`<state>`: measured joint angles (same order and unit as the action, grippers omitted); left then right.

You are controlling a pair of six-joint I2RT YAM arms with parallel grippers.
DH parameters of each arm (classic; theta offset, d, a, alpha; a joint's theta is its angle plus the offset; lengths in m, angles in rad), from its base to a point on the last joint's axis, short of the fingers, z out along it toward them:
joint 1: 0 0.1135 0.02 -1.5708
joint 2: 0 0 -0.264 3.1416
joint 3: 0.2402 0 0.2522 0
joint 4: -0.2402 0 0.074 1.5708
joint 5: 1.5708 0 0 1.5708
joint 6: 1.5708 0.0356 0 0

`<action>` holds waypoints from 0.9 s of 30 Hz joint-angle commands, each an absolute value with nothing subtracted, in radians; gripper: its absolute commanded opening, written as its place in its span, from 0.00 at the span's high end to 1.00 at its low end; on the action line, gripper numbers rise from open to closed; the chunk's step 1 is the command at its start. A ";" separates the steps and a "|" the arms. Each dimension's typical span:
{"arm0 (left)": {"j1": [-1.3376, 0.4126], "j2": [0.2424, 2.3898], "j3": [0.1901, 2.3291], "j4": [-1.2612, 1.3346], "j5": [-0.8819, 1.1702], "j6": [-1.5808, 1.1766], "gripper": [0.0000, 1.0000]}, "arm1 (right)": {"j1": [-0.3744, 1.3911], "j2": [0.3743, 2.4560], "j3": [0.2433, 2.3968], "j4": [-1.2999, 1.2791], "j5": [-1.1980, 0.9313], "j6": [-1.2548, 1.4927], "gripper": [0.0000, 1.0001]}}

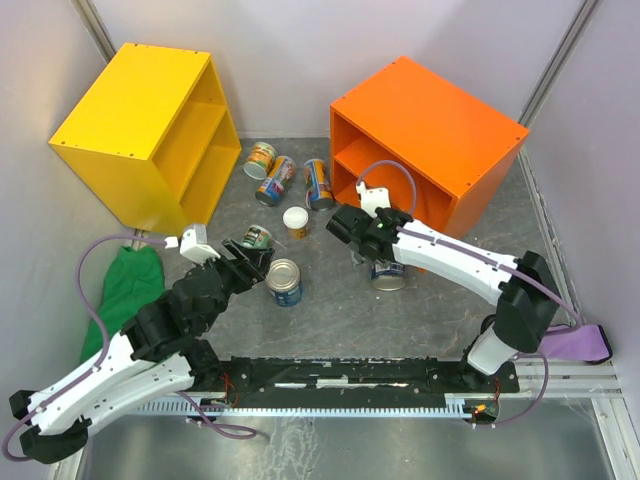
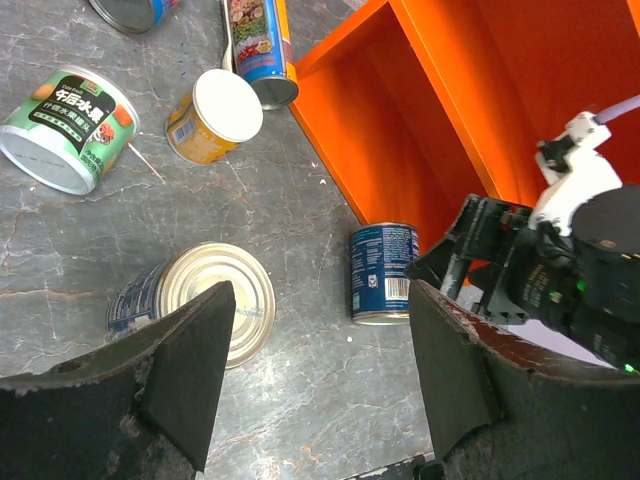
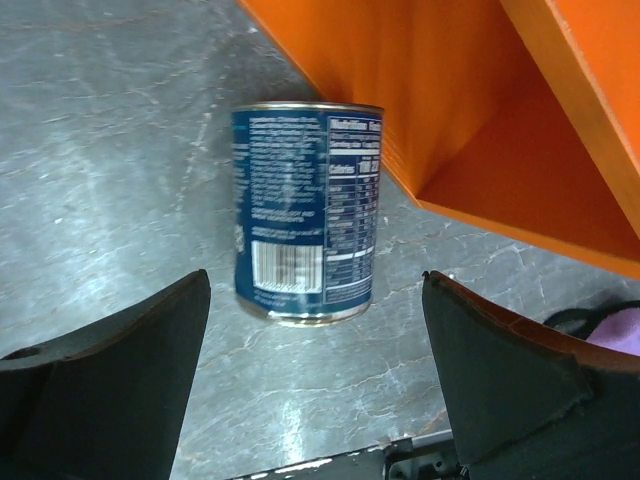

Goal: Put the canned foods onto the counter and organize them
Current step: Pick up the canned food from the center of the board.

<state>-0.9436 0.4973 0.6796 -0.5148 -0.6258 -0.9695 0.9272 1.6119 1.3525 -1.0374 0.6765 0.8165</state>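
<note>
The orange counter [image 1: 440, 120] stands at the back right, its open side facing the front left. A blue-labelled tin [image 3: 305, 215] lies on its side on the floor just in front of the counter's edge [image 3: 480, 110]. My right gripper [image 3: 315, 290] hangs open close above it, holding nothing. That same tin [image 2: 383, 272] shows in the left wrist view beside the counter [image 2: 400, 130]. A second blue tin with a silver top [image 1: 285, 282] stands mid-floor. My left gripper [image 2: 322, 295] is open and empty to the left of the second tin. Several other cans [image 1: 275, 180] lie or stand further back.
A yellow cabinet [image 1: 140, 120] lies at the back left. A green cloth [image 1: 130, 285] sits by the left arm and a purple one [image 1: 580, 345] at the right. A white-lidded can [image 2: 215, 115] and a green-labelled can [image 2: 70, 125] are near the left gripper.
</note>
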 commanded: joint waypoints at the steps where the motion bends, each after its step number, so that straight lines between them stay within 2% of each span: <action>1: -0.940 0.483 0.674 -0.496 -0.631 -0.979 0.24 | 0.882 1.640 1.325 -1.007 0.666 0.850 0.06; 11: -0.940 0.465 0.668 -0.509 -0.638 -0.976 0.24 | 0.811 1.709 1.263 -0.930 0.603 0.848 0.04; 27: -0.940 0.433 0.663 -0.566 -0.656 -0.981 0.24 | 0.742 1.863 1.313 -0.801 0.501 0.753 0.04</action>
